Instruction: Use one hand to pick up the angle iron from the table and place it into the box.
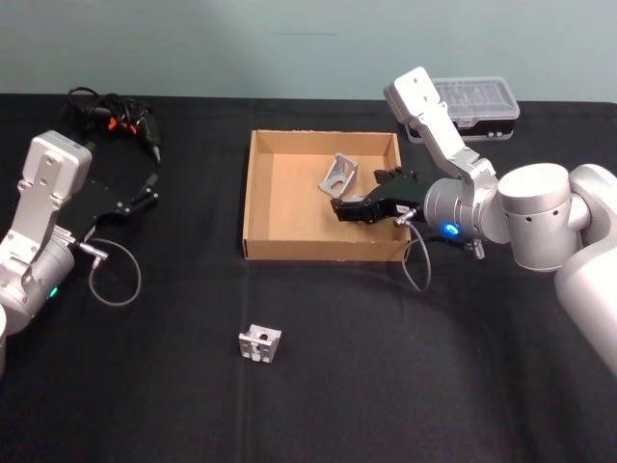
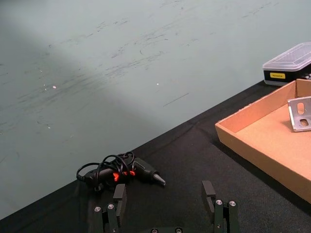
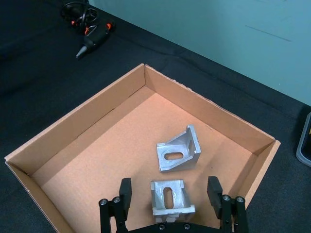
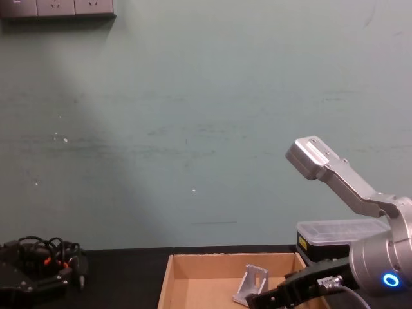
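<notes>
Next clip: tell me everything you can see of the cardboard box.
The box is a shallow, open-topped tray of plain tan cardboard, rectangular, with low upright walls and no lid. It sits flat on the black table, towards the back. An angle iron and a second angle iron rest on its floor towards the right side, below the open right gripper.

Pale green wall (image 4: 193,96) back there, scuffed and scratched, white sockets (image 4: 58,8) up high, black desk (image 1: 386,386) meeting it.
</notes>
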